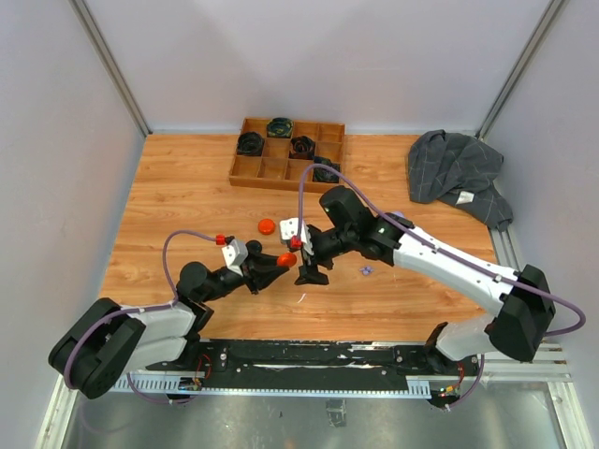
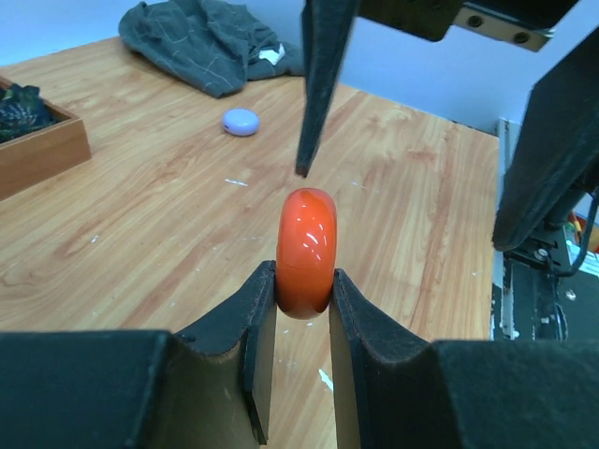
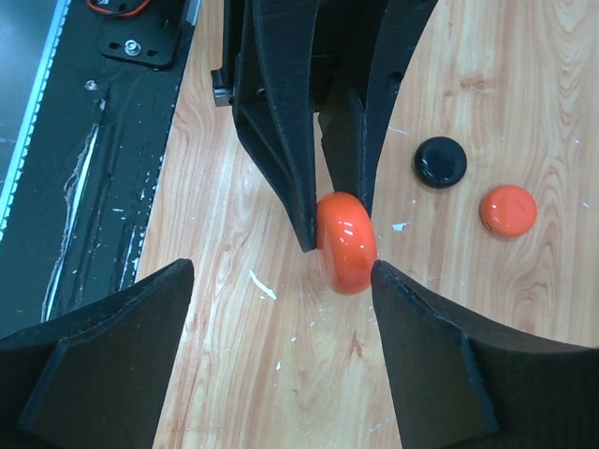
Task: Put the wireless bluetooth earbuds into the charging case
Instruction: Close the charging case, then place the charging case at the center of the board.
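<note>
Only R wrist cam and top cam show you black puck [image 3: 440,161] on surface [image 3: 487,84]. Orange case [image 2: 306,248] clamped in L tool [image 2: 303,281]; R tool [image 3: 281,271] open just beside.

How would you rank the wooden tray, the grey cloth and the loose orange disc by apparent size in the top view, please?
1. Wooden tray and grey cloth: about alike, too close to rank.
2. Orange disc: by far the smallest.
</note>
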